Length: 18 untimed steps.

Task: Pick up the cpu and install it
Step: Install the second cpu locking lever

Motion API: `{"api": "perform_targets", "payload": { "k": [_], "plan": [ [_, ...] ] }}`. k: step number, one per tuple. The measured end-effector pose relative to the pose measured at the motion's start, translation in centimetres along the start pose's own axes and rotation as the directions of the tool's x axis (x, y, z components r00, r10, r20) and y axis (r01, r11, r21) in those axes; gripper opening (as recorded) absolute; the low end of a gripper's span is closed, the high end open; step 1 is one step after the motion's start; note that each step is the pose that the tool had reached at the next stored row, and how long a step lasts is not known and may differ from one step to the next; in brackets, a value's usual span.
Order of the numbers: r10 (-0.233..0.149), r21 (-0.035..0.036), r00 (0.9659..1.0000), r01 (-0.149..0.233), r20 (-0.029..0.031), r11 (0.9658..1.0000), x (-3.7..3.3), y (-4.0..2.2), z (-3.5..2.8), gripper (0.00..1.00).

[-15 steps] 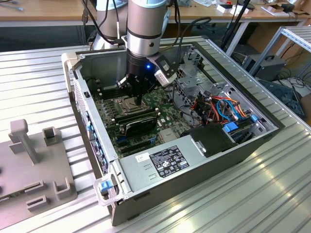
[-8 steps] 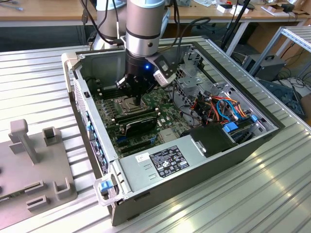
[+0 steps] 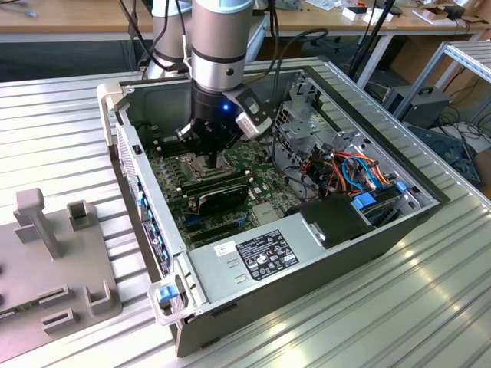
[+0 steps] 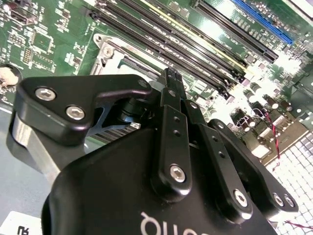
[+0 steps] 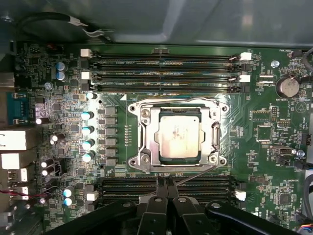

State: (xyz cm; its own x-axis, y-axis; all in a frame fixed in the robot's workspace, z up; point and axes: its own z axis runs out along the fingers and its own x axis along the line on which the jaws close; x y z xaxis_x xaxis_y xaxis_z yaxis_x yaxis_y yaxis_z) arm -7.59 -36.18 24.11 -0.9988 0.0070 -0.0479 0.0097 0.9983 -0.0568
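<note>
In the socket (image 5: 177, 138), the cpu (image 5: 178, 136)

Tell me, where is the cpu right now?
In the first wrist view the cpu lies inside the metal-framed socket on the green motherboard, between two banks of memory slots, with the gripper beside the socket.

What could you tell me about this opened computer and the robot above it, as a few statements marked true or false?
1. The cpu sits in the socket on the green motherboard. True.
2. The fingers grip the cpu. False: they are shut on nothing, beside the socket.
3. The computer case lies with its open side up. True.
4. Memory slots run along one side of the socket only. False: they flank it on two opposite sides.
</note>
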Motion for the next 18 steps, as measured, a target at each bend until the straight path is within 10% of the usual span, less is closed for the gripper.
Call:
{"api": "perform_targets", "payload": {
  "k": [18],
  "plan": [
    [0.000, 0.0000, 1.0000, 0.000, 0.0000, 1.0000, 0.16, 0.00, 0.06, 0.11]
  ]
}}
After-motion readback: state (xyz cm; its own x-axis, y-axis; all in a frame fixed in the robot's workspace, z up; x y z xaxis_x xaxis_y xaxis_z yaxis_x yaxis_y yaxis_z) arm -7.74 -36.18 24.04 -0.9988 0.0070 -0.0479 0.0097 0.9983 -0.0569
